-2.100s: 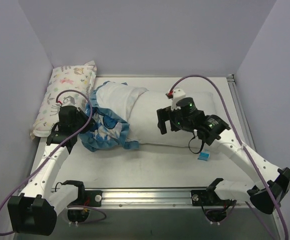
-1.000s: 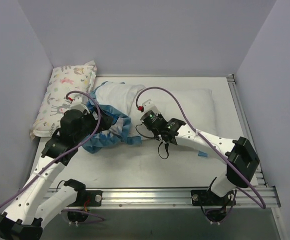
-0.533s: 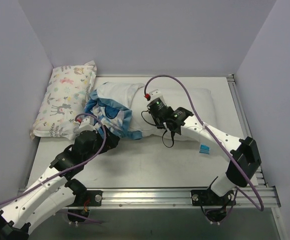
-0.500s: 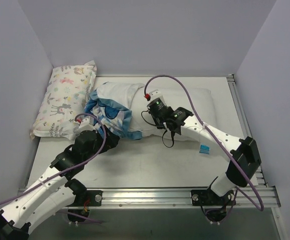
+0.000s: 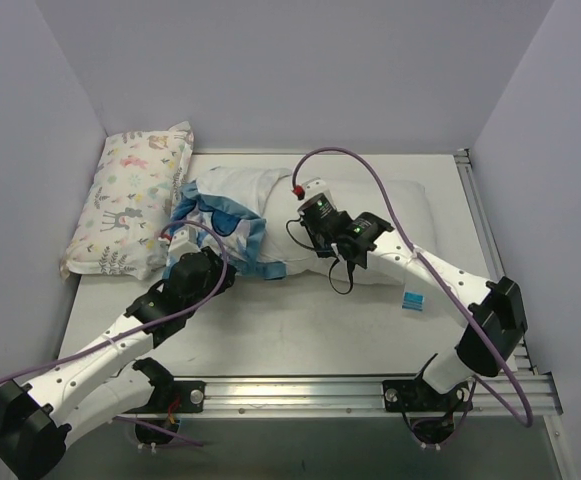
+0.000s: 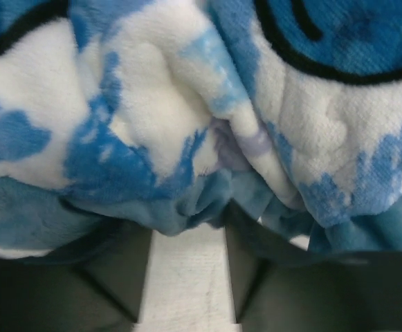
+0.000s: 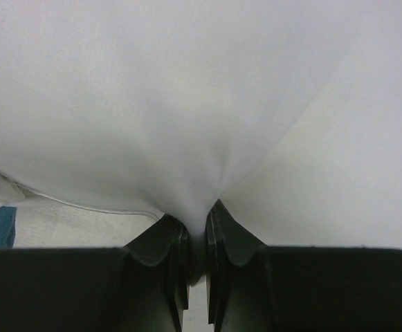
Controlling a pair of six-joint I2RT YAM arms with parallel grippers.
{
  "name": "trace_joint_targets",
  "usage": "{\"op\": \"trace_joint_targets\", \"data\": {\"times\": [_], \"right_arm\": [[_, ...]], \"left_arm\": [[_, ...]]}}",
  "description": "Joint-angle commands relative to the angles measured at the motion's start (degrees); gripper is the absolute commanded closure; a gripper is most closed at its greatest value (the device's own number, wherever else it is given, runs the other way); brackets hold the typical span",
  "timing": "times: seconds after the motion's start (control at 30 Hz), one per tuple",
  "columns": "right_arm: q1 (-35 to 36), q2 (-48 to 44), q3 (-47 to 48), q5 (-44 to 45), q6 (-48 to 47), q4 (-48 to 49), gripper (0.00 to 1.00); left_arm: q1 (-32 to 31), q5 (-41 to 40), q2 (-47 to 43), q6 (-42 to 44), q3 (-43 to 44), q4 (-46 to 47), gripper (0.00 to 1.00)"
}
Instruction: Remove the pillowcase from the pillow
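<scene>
The pillowcase point(image 5: 220, 225), blue-and-white plush with blue trim, is bunched over the left end of the white pillow point(image 5: 395, 215). My left gripper point(image 5: 213, 266) is at the bunch's near edge. In the left wrist view the pillowcase point(image 6: 187, 117) fills the upper part of the frame, and the pale table shows in the gap between the fingers point(image 6: 111, 277) of the left gripper point(image 6: 190, 221); the fingertips are hidden under the cloth. My right gripper point(image 5: 315, 233) sits on the middle of the pillow. In the right wrist view, the right gripper point(image 7: 195, 232) is shut on a pinch of the white pillow point(image 7: 187, 104).
A smaller pillow printed with pastel animals point(image 5: 130, 200) leans at the back left against the wall. A small blue thing point(image 5: 411, 300) lies on the table near the pillow's front right. A metal rail point(image 5: 300, 395) runs along the near edge. Grey walls close in three sides.
My left arm has swung from the pillowcase's left side round to its near edge, and its jaws have gone from shut to partly open. My right gripper moved left to the pillow's middle and holds it.
</scene>
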Motion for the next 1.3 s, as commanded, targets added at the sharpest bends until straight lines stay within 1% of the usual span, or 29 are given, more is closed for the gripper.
{"op": "trace_joint_targets", "data": {"times": [0.0,0.07,0.1,0.13,0.27,0.4,0.43,0.5,0.53,0.63,0.7,0.73,0.8,0.83,0.87,0.9,0.93,0.97,1.03,1.1,1.13,1.2,1.27], "right_arm": [[-0.4,-5.0,4.1,1.1,0.4,-1.0,1.00],[-0.3,-5.9,4.2,1.1,0.2,-1.5,1.00],[-0.4,-6.2,4.3,1.3,0.2,-1.7,1.00],[-0.4,-7.1,4.6,1.8,-0.1,-1.8,1.00],[-0.3,-10.1,6.1,3.2,-0.7,-4.2,1.00],[-0.2,-14.7,9.3,4.6,-1.3,-7.1,1.00],[-0.2,-15.7,10.2,4.9,-1.5,-7.8,1.00],[-0.2,-18.2,13.5,5.4,-2.0,-9.6,1.00],[-0.4,-19.3,14.9,5.6,-2.4,-10.1,1.00],[-2.2,-19.2,18.6,3.9,-2.7,-11.4,1.00],[-6.6,-18.2,19.6,0.3,-2.2,-11.4,1.00],[-8.4,-17.2,19.6,-3.5,-1.2,-11.4,1.00],[-11.7,-13.4,19.0,-8.1,-0.5,-10.3,1.00],[-15.4,-9.7,18.6,-11.6,0.3,-9.6,1.00],[-16.9,-7.4,18.2,-13.6,0.8,-8.3,1.00],[-18.5,-5.0,17.9,-15.5,1.3,-7.9,1.00],[-20.3,-0.6,17.6,-17.1,1.9,-7.6,1.00],[-20.9,1.5,17.2,-19.8,2.7,-6.1,1.00],[-21.3,7.3,16.2,-20.8,3.2,-4.5,1.00],[-21.3,10.4,15.8,-21.6,4.1,-3.7,1.00],[-21.3,12.8,16.2,-21.8,4.3,-3.5,1.00],[-21.3,14.5,16.7,-21.6,4.7,-3.1,1.00],[-21.4,15.2,18.7,-20.8,4.8,-3.3,0.80]], "left_arm": [[-0.1,-4.4,-0.7,1.8,2.1,3.0,0.58],[-0.1,-5.6,-0.7,3.8,3.6,2.0,0.75],[-0.1,-6.2,-0.7,4.5,5.0,0.9,0.92],[-0.1,-6.5,-0.7,5.3,5.8,0.5,1.00],[-0.4,-5.9,-2.6,10.3,9.7,-2.0,1.00],[-0.7,-6.1,-7.3,15.0,15.3,-6.6,1.00],[-0.8,-5.9,-7.8,16.0,18.5,-7.5,1.00],[-1.0,-5.5,-8.8,18.8,21.9,-9.4,1.00],[-1.4,-5.1,-8.6,19.6,26.0,-10.2,1.00],[-2.4,-4.2,-6.2,22.1,31.8,-12.1,1.00],[-2.8,-2.6,-2.8,23.1,36.2,-12.0,1.00],[-3.6,-2.5,-1.4,23.3,37.4,-11.9,1.00],[-4.2,-2.0,3.3,23.7,40.7,-12.1,1.00],[-4.2,-1.3,5.1,23.6,41.9,-12.1,1.00],[-4.3,-0.8,6.7,23.3,42.8,-12.0,1.00],[-4.3,-0.1,10.3,23.3,44.3,-11.5,1.00],[-4.3,-0.1,12.2,23.3,45.0,-11.4,1.00],[-3.8,-0.1,16.1,23.3,45.5,-11.3,1.00],[-2.3,2.4,19.9,22.6,46.5,-11.2,1.00],[0.6,5.8,24.0,21.0,45.8,-9.4,1.00],[1.1,7.9,25.0,20.8,44.7,-8.2,0.99],[3.0,8.6,26.9,20.4,43.8,-5.5,0.94],[4.7,11.0,29.0,20.1,44.0,-4.4,0.80]]}}
